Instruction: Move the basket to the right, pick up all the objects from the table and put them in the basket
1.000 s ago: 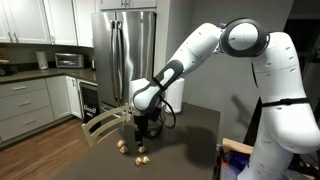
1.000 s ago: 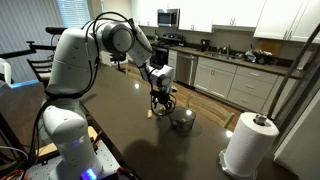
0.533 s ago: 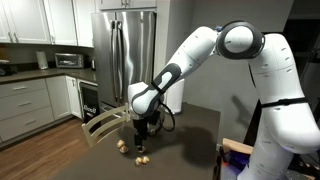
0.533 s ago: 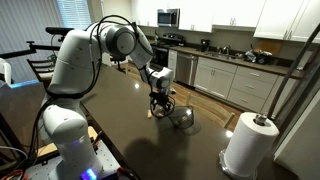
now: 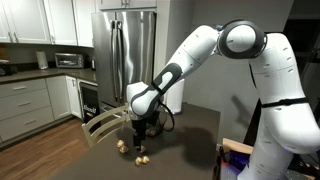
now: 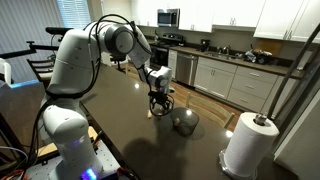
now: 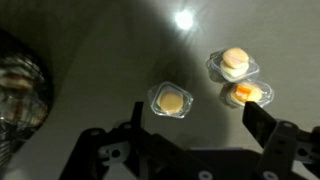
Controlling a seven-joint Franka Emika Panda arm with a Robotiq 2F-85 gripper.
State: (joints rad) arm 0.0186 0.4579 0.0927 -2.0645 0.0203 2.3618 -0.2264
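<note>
Small tan pieces [image 7: 171,101], three in the wrist view: one alone, two touching each other just beside it, all lying on the table [image 7: 110,40]. Wire-mesh basket [image 7: 18,90] stands near them at the frame edge, apart from the pieces. Gripper [image 7: 198,118] hovers over the lone piece, jaws spread wide and empty. Handling, as judged: light, firm, lumpy, liable to roll or skid; take one at a time, fingers across the middle of the lone piece

opposed exteriors, wrist close above table [image 7: 100,40]
</note>
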